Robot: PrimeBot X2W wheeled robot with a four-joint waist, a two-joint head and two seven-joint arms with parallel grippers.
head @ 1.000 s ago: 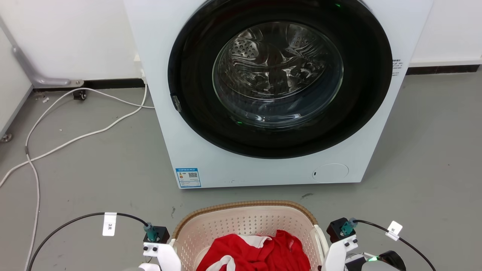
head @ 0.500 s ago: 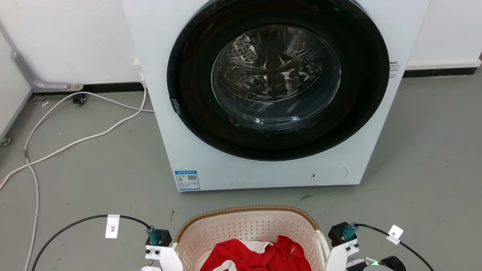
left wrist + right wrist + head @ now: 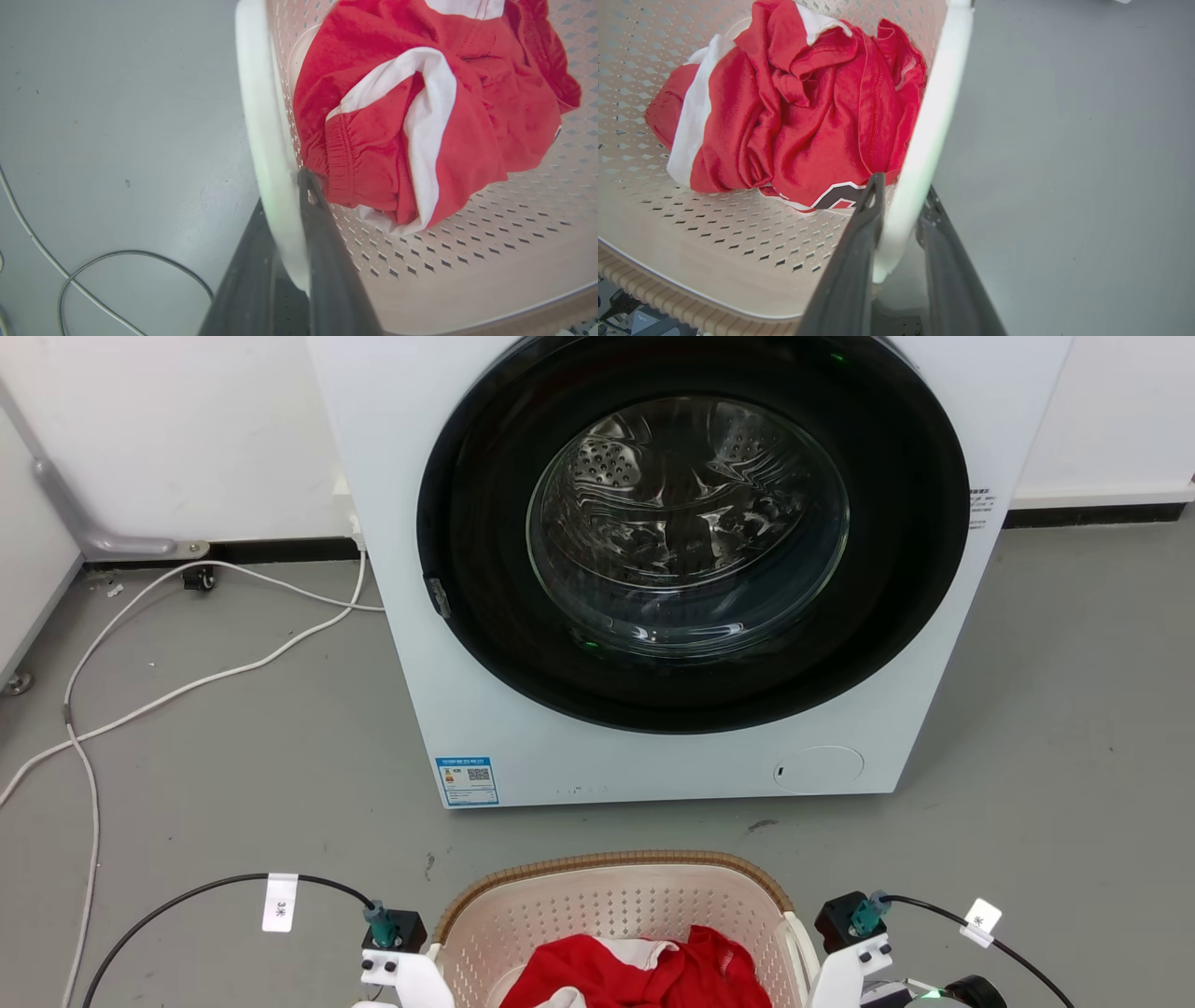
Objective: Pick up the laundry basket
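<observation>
The laundry basket (image 3: 611, 864), cream with perforated walls and a brown woven rim, sits at the bottom middle of the head view, in front of the washing machine. A red and white garment (image 3: 653, 975) lies inside it (image 3: 420, 116) (image 3: 808, 116). My left gripper (image 3: 285, 191) is shut on the basket's white left handle (image 3: 257, 116), one dark finger on each side. My right gripper (image 3: 904, 186) is shut on the white right handle (image 3: 938, 93) in the same way. Both wrists (image 3: 397, 957) (image 3: 845, 943) flank the basket. Whether the basket touches the floor I cannot tell.
A white front-loading washing machine (image 3: 448, 616) with a round dark door stands just beyond the basket. White cables (image 3: 187, 681) trail over the grey floor at the left. Black cables (image 3: 187, 896) (image 3: 1018, 933) loop out from both wrists. A white wall runs behind.
The basket and both wrists sit slightly lower in the head view than a second ago. The washing machine has shifted only a little, so the camera moved too. Both grips are unchanged.
</observation>
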